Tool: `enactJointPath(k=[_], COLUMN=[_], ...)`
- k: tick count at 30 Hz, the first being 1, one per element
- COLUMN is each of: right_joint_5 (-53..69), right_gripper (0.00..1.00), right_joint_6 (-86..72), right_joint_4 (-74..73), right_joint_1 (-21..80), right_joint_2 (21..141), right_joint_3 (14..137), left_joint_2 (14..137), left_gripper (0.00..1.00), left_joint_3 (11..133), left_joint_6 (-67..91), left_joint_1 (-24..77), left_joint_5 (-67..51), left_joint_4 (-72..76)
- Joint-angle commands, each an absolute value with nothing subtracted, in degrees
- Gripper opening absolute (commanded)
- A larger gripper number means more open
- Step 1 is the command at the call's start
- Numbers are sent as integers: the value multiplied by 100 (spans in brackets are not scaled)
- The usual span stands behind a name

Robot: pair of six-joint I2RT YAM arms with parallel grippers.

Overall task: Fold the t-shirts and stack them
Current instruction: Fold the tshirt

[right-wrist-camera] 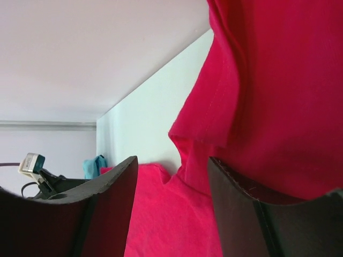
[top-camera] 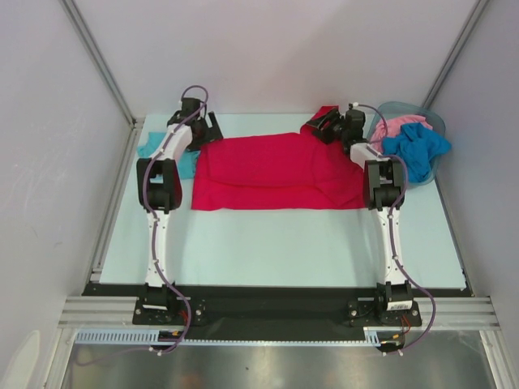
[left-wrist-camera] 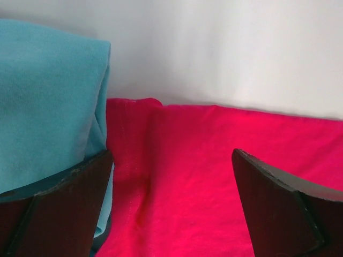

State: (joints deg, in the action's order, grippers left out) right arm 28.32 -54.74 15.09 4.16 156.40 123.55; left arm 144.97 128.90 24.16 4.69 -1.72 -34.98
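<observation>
The left hand [top-camera: 207, 123] is spread wide, its two dark fingers [left-wrist-camera: 59, 209] well apart with nothing between them. It hangs low over the far-left corner of the red t-shirt [top-camera: 272, 170]. In its wrist view the red cloth fills the space between and ahead of the fingers. A hemmed edge runs up just inside the left one. The light teal t-shirt [top-camera: 152, 151] lies folded just to the left of this hand. Its edge touches or overlaps the red cloth (the seam between them is partly hidden by the finger).

The right hand [top-camera: 324, 127] sits at the far right corner of the red t-shirt, and its fingers [right-wrist-camera: 107, 214] also stand apart. A raised fold of red cloth hangs against its right-hand finger and drapes past it. The gap between the two fingers is open, showing rumpled red cloth and pale tabletop [top-camera: 268, 243] beyond. Nothing is pinched between them as far as the wrist view shows.

The red t-shirt lies mostly flat across the far middle of the tabletop, between the two hands. To the right of the right hand stands a bin [top-camera: 434, 121] holding a crumpled pink t-shirt [top-camera: 395, 126] and a deeper blue t-shirt [top-camera: 418, 150], which spills over its near side.
</observation>
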Motion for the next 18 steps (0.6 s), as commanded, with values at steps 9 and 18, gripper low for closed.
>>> enactJointPath(k=[9, 18], right_joint_5=[2541, 2145], right_gripper=[60, 59], right_joint_6=[-4950, -4351], right_joint_4=[1853, 1767], right_joint_1=[299, 352], right_joint_2=[14373, 13062], right_joint_3=[11102, 10267], left_joint_2=[13379, 12314], left_gripper=[100, 100], left_joint_3=[11981, 10926], left_joint_6=[2584, 2724], left_joint_1=[668, 817], left_joint_5=[-431, -1167], left_joint_4=[-2930, -1663])
